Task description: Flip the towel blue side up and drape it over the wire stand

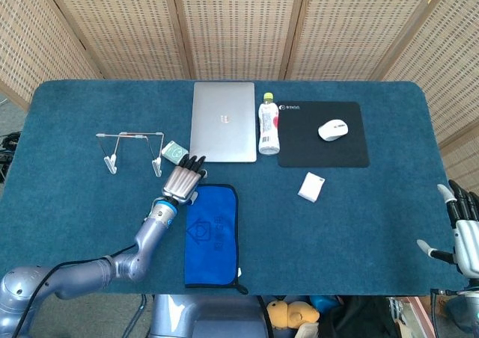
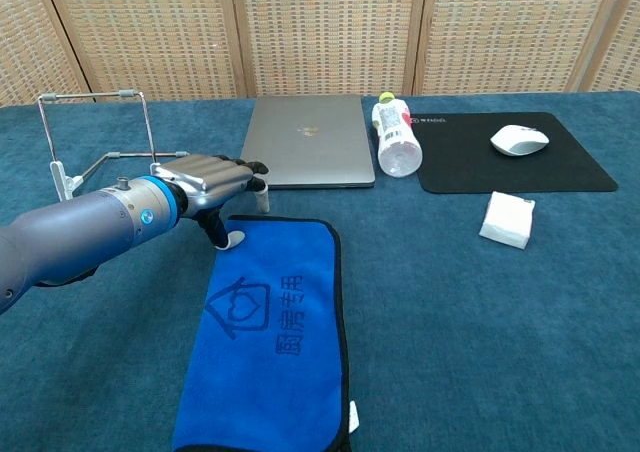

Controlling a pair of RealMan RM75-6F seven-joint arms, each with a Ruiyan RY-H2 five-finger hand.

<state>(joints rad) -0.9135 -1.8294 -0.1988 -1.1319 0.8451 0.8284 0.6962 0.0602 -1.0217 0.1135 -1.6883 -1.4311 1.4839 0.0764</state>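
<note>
The towel [image 1: 212, 235] [image 2: 272, 334] lies flat near the table's front edge, blue side up, with a dark printed house logo and a black hem. My left hand [image 1: 183, 181] [image 2: 210, 184] hovers palm-down just above the towel's far left corner, fingers spread and holding nothing; its thumb tip hangs close to the cloth. The wire stand [image 1: 132, 149] [image 2: 95, 137] stands to the hand's left, bare. My right hand [image 1: 464, 232] shows only at the head view's lower right edge, off the table, fingers apart and empty.
A closed silver laptop [image 1: 223, 131] [image 2: 308, 154] lies just beyond the left hand. A small green box [image 1: 174, 152] sits by the stand. A bottle [image 1: 268, 126] [image 2: 397, 146], mouse [image 1: 333, 130] on black pad [image 1: 323, 134], and a white packet [image 1: 311, 187] lie to the right.
</note>
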